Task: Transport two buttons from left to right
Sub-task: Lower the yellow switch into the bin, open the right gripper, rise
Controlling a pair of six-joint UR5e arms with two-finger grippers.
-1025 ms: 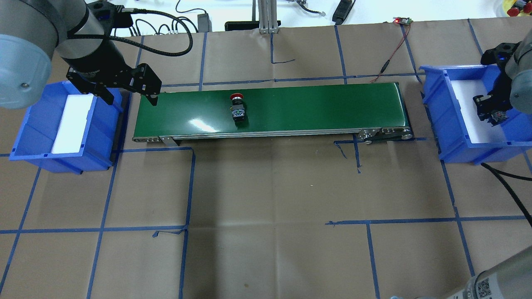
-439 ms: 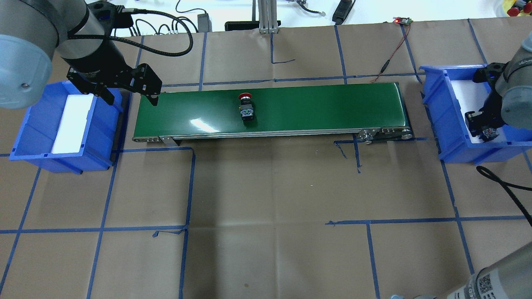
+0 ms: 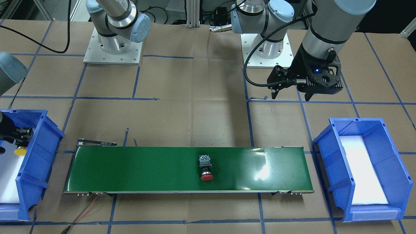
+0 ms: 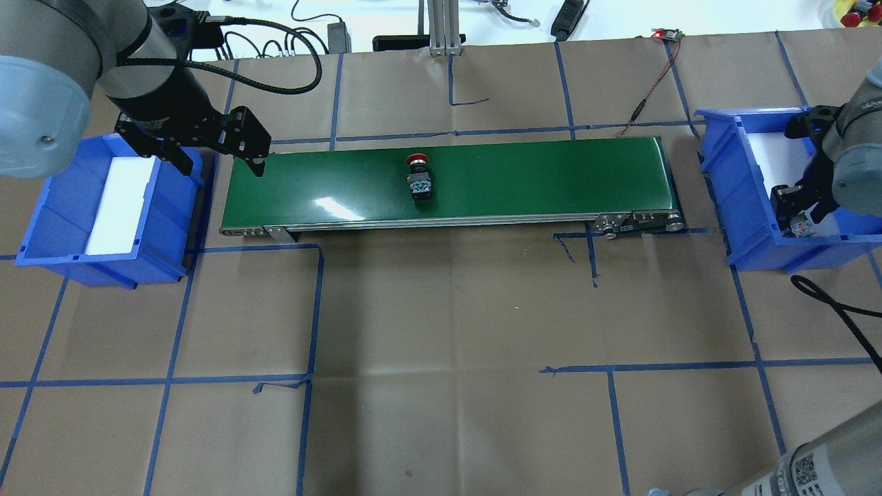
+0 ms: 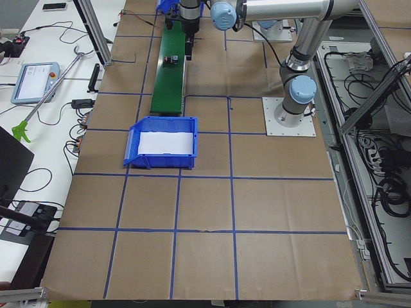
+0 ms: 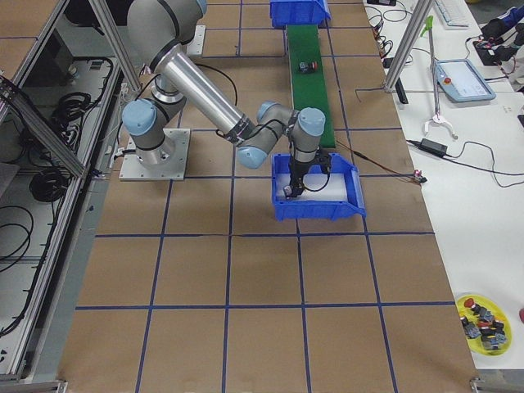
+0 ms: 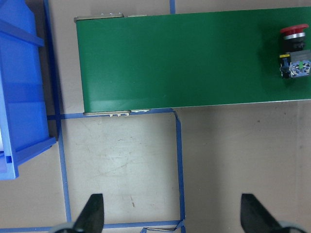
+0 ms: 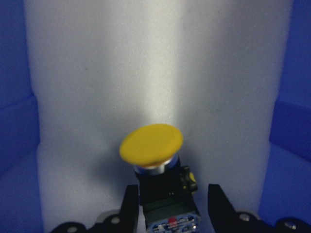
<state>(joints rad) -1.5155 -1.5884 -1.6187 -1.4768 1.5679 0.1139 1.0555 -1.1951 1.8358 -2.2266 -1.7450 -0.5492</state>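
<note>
The red button (image 4: 419,176) lies on its side on the green conveyor belt (image 4: 524,179), a little left of the middle, cap toward the far edge; it also shows at the top right of the left wrist view as red button (image 7: 294,51). My left gripper (image 4: 220,164) hangs open and empty over the belt's left end, beside the left blue bin (image 4: 41,227). My right gripper (image 4: 799,220) is down inside the right blue bin (image 4: 730,179), opening around the yellow button (image 8: 151,145), whose cap points at the white foam floor.
The left bin holds only its white foam liner. Cables and an aluminium post (image 4: 441,27) line the table's far edge, and a red wire (image 4: 651,89) runs to the belt's right end. A yellow dish of spare parts (image 6: 483,315) sits off to the side.
The red button has ridden rightward along the belt. My right gripper has carried the yellow button toward the bin's near end and lower. The left gripper has barely shifted.
</note>
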